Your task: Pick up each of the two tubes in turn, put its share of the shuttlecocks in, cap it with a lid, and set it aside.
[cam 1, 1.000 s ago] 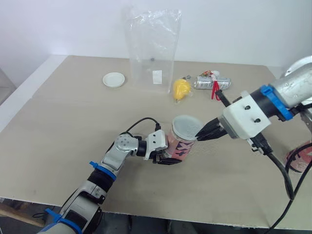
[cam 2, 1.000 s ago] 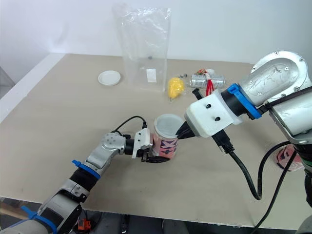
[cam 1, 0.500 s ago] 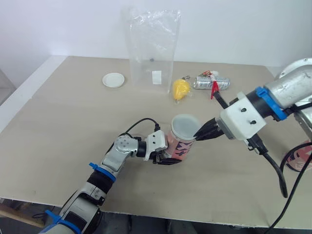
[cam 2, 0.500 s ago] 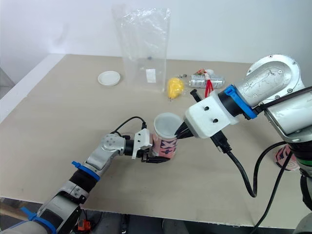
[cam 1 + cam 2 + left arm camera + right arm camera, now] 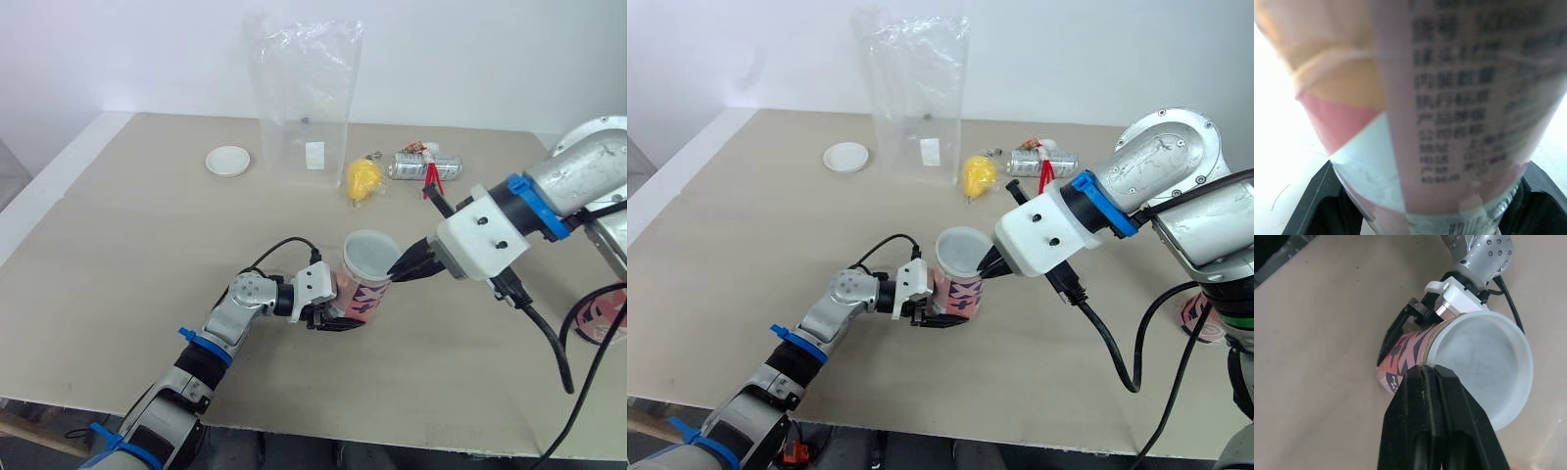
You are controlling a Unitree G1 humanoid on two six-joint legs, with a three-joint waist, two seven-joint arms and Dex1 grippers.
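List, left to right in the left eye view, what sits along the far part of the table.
spare white lid → clear plastic bag standing upright → yellow object → silver can lying on its side

Tube (image 5: 364, 294) clamped in left gripper (image 5: 333, 318) bore big black chars on pink, approx. "4X" (unsure). Chinese print facing the gripper: blurred, unreadable. Label (image 5: 314, 155) on bag (image 5: 306, 88) beyond: illegible.

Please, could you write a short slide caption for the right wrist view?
Right gripper shut on the rim of the white lid atop the pink tube, which the left gripper holds.
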